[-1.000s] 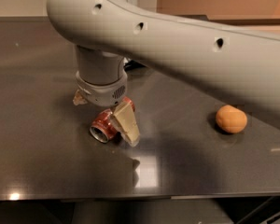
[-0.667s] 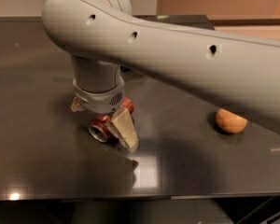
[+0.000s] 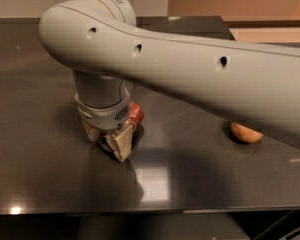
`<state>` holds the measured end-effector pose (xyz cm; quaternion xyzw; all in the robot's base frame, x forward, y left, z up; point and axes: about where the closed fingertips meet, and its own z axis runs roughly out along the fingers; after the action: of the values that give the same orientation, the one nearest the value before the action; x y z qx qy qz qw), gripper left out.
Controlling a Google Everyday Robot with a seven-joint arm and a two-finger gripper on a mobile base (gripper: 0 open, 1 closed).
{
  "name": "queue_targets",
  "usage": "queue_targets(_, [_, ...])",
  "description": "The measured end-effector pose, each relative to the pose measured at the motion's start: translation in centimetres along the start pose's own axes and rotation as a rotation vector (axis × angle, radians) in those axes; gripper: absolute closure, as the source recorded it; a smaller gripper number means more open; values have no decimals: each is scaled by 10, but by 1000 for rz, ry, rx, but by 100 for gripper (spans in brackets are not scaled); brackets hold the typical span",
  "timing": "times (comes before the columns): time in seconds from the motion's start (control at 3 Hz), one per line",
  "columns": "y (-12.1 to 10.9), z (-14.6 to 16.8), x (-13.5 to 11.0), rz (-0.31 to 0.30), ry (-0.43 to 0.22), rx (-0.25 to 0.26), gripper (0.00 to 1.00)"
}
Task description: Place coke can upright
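Note:
The red coke can (image 3: 135, 115) lies on its side on the dark table (image 3: 35, 179); only its red far part shows past the wrist. My gripper (image 3: 108, 140) is down on the table over the can, one tan fingertip (image 3: 121, 144) on each side of it and close against it. The near end of the can is hidden between the fingers. The large white arm (image 3: 200, 79) crosses the view from the right.
A round orange (image 3: 246, 133) sits on the table to the right, partly under the arm. The table's front edge (image 3: 150, 210) runs along the bottom. A light counter edge (image 3: 270, 31) shows at the back right.
The gripper has dropped lower over the can and its fingers have drawn in around it; the can's silver end, seen before, is now hidden. The arm has swung lower across the view.

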<state>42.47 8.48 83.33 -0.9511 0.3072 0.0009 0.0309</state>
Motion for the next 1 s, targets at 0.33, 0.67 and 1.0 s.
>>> queue_targets(0.33, [1,0,1,2,12,0,63])
queue_targets(0.67, [2,-4,2,9,19,5,87])
queue_targets(1.0, [3,-17,9,34,-5,21,100])
